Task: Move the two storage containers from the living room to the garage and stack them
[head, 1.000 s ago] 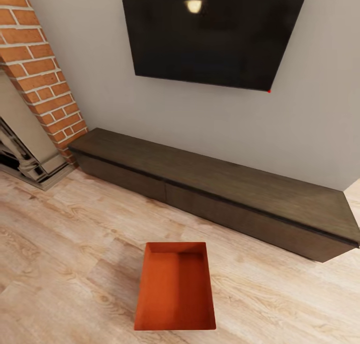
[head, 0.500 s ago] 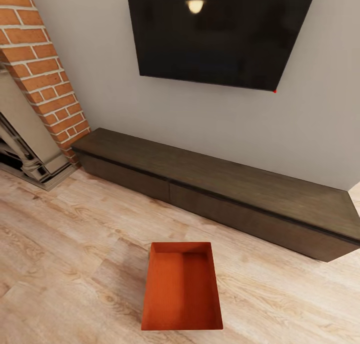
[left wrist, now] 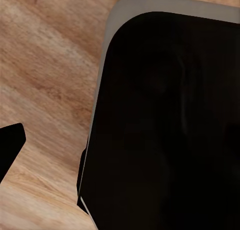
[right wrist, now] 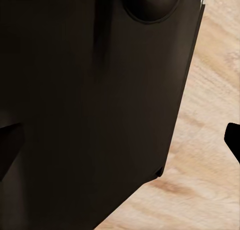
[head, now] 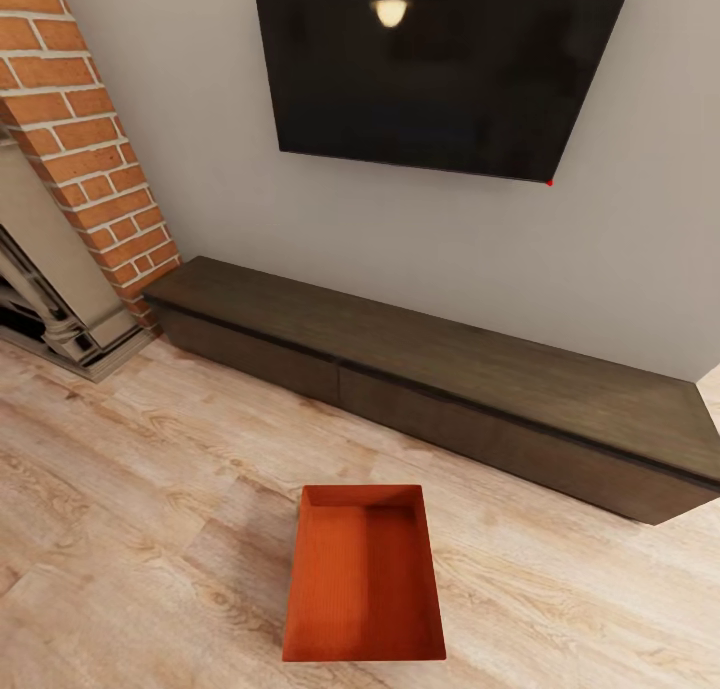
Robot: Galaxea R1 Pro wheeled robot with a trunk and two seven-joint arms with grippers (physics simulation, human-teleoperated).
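One orange-red storage container (head: 363, 575) open side up on light wood plank floor (head: 120, 529), in front of low dark TV cabinet (head: 450, 384), brick fireplace (head: 70, 139) far left, black wall TV (head: 440, 64) above, grip state of both grippers cannot be told.

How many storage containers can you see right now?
1. One orange-red storage container sits on the wood plank floor in front of the low TV cabinet. The second may be out of frame.
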